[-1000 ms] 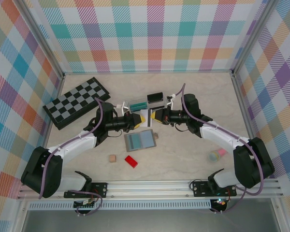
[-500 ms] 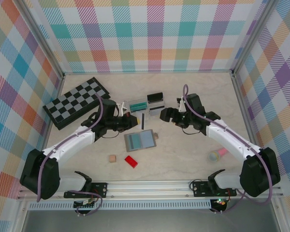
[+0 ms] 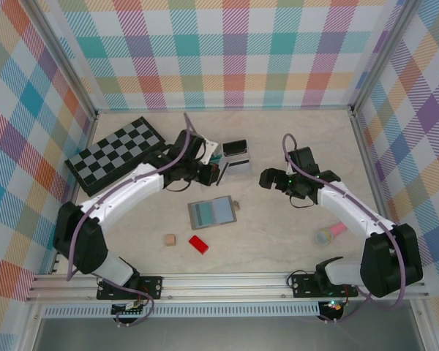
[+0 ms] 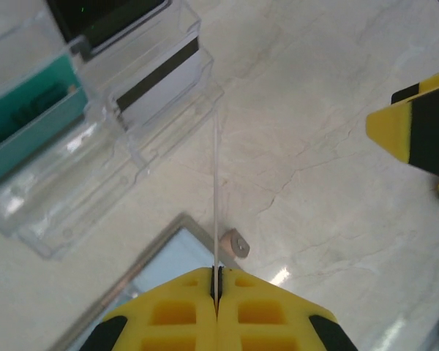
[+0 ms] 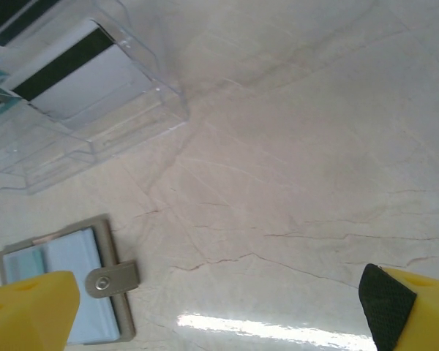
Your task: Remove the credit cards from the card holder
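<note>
White links (image 3: 121, 196), black joints (image 3: 384, 256), purple cables (image 3: 284, 150); yellow-black claw fingers (image 4: 168, 314)

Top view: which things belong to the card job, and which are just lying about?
Job: card holder; edge-on card in left gripper; cards in clear stand.
Lying about: chessboard; red block; tan cube; greenish roll.

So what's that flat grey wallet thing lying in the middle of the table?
The card holder lies open and flat on the pale marbled table, between the two arms. It looks like grey fabric, with two blue-grey panels inside and a small snap tab on one edge. Nothing grips it.
</note>
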Controlling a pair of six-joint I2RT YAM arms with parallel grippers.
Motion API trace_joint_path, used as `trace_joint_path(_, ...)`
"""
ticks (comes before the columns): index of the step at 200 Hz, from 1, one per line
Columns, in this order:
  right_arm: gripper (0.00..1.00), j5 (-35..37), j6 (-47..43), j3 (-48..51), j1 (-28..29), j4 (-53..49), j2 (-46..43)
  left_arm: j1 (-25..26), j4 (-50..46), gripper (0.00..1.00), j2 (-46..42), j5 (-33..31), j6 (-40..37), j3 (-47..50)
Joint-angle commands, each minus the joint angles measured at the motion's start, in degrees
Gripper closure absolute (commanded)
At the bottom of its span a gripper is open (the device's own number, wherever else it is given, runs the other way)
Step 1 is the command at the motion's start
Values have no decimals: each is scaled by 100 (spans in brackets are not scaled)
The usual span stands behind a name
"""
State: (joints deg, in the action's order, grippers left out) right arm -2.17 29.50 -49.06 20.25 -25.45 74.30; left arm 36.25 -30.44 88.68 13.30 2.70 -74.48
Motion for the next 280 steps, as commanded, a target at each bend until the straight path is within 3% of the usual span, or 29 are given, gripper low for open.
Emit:
trace_joint_path(1, 0, -115, 11, 175, -87, 240, 22, 158, -161, 100, 310, -269, -1359, -565)
trace_joint_path(55, 0, -290, 140, 337, -193, 273, 145, 225, -808, 100, 1439, 167, -3590, -1871)
trace_joint_path(98, 0, -398, 170, 349, -198, 269, 173, 188, -1422, 100, 2348, 25, -4509, -2897)
trace_joint_path(169, 0, -407, 285, 322, -199, 203, 396, 183, -1910, 100, 3451, -617, -4849, -4162)
trace_joint_path(232, 0, -205, 274, 388, -198, 199, 251, 167, -1858, 100, 3756, -1050, -4961, -4175)
trace_joint_path(280, 0, -166, 241, 379, -198, 145, 170, 149, -1828, 100, 3931, -987, -4989, -4354)
